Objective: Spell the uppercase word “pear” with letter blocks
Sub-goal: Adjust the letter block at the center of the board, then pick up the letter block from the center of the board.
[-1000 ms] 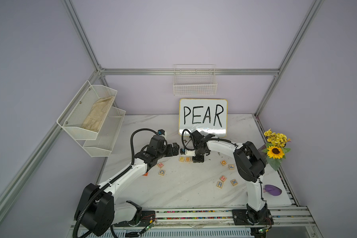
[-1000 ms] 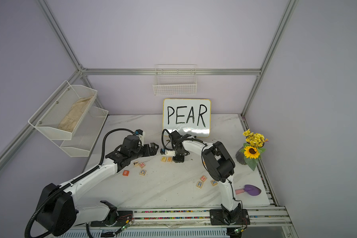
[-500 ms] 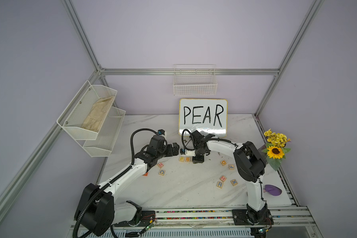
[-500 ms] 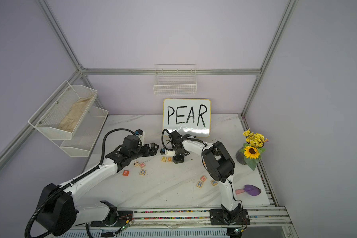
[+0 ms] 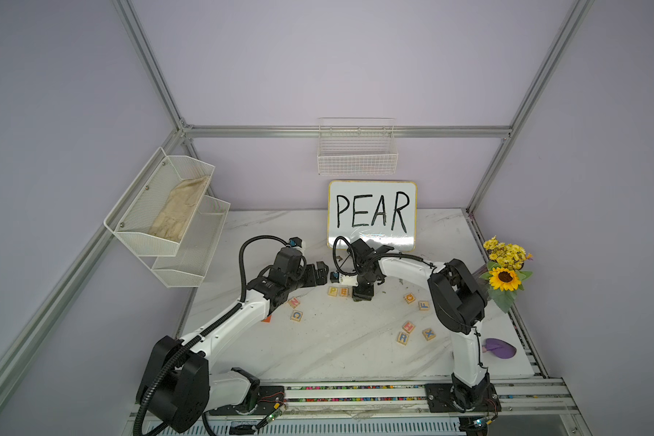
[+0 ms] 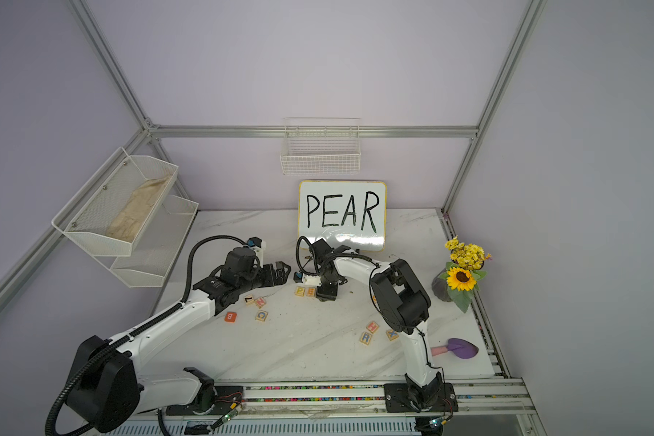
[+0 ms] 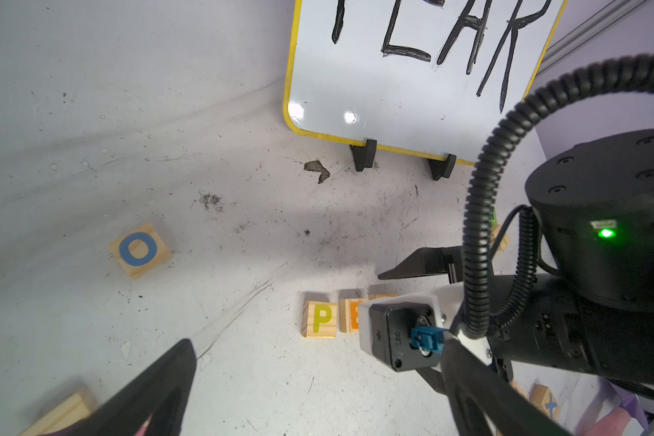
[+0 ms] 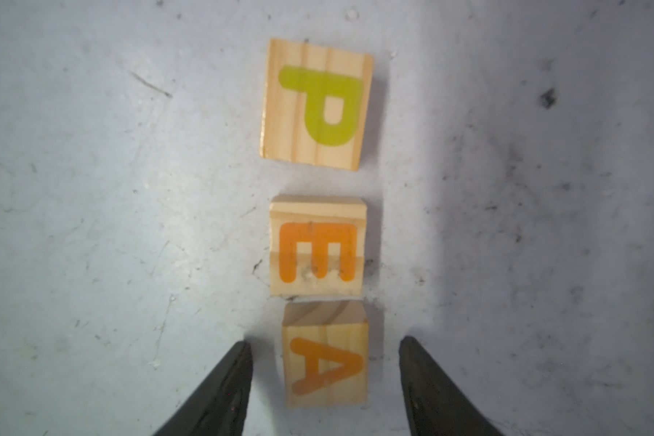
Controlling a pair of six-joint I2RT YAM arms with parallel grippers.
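— Okay, in a top view: the right claw [image 5: 363, 295] points straight down at the end of the row. The E block [image 5: 343, 291] is just beside it and the P block [image 5: 332, 291] is one further along. Where's the R?
— The R block [image 5: 402, 338] lies well apart from that claw, out toward the arm bases. The left claw [image 5: 322, 273] sits near the P, on the side away from the right claw.
— Left wrist view?
— Left claw spread wide, nothing between its tips. The P lies ahead of it, the whiteboard [image 7: 412, 75] beyond.
— And the right wrist?
— The A block [image 8: 324, 362] lies flat between the right claw's fingers [image 8: 219, 389], a gap on each side: released, not gripped. The E is just past the fingertips, close against the A, and the P is beyond with a small gap.
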